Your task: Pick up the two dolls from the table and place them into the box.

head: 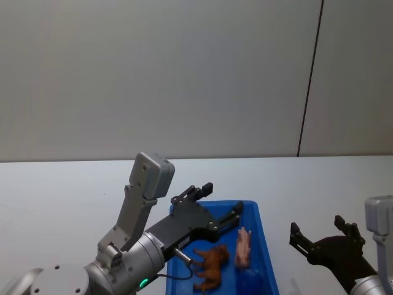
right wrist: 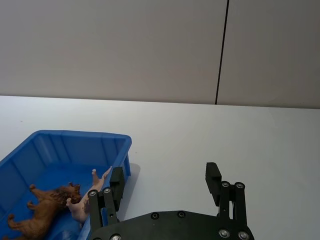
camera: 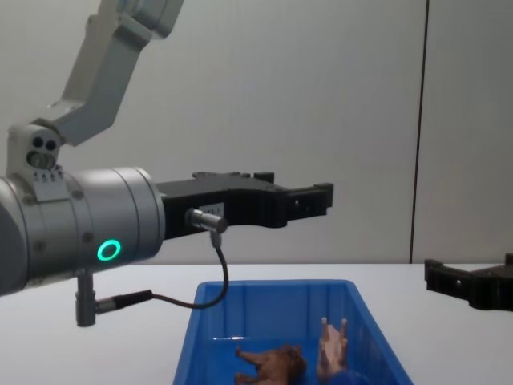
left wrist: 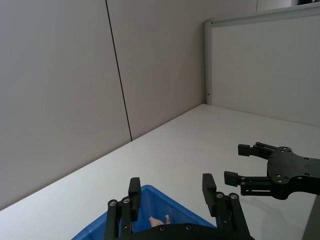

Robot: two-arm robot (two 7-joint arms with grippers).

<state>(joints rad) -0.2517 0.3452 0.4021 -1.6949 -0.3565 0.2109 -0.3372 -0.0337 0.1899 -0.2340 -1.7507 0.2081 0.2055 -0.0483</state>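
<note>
The blue box [head: 253,212] stands on the white table [head: 61,196] close in front of me. Both dolls lie inside it. The brown maned doll [head: 212,267] is on its side, and the pale pink doll [head: 244,247] lies beside it on its right with its legs up. They also show in the chest view as brown doll [camera: 272,362] and pink doll [camera: 333,345]. My left gripper [head: 220,201] hovers open and empty above the box. To the right of the box, my right gripper [head: 319,230] hangs open and empty over the table.
A plain grey wall with a dark vertical seam [head: 310,80] rises behind the table. White tabletop stretches to the left, right and far side of the box [right wrist: 75,136].
</note>
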